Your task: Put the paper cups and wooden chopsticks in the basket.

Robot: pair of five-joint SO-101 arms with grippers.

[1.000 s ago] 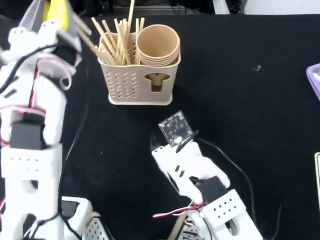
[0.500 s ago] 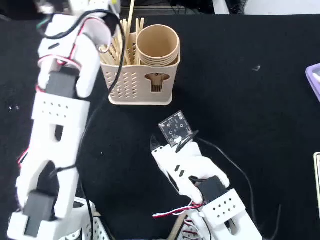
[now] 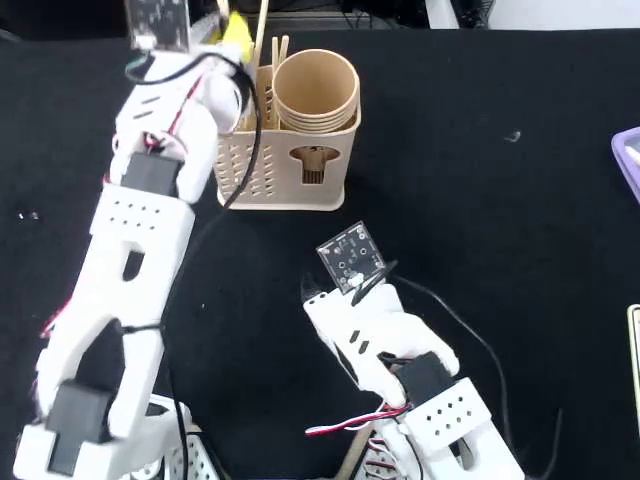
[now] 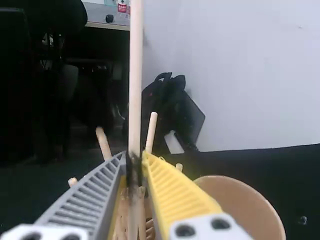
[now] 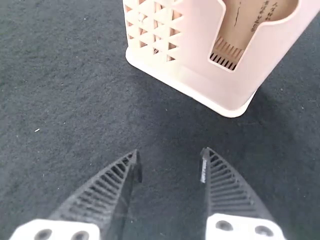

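Note:
A beige slotted basket point(image 3: 285, 165) stands at the back middle of the black table, holding stacked paper cups point(image 3: 316, 92) and several wooden chopsticks point(image 3: 272, 62). My left gripper point(image 3: 235, 35) hangs over the basket's chopstick side, shut on one upright chopstick point(image 4: 135, 80) between its grey and yellow fingers; the cup rim point(image 4: 240, 205) lies beside it. My right gripper point(image 5: 169, 165) stands open just above the cloth, a short way in front of the basket point(image 5: 200, 50), nothing between its fingers. In the high view the right arm point(image 3: 375, 335) rests at the front middle.
A purple object point(image 3: 628, 155) pokes in at the right edge. A small speck point(image 3: 512, 135) lies on the cloth right of the basket. The left arm's white body point(image 3: 130, 260) slants across the left side of the table.
The left arm swung from the far left over to the basket, carrying a chopstick that now stands upright above it. The right arm has not moved.

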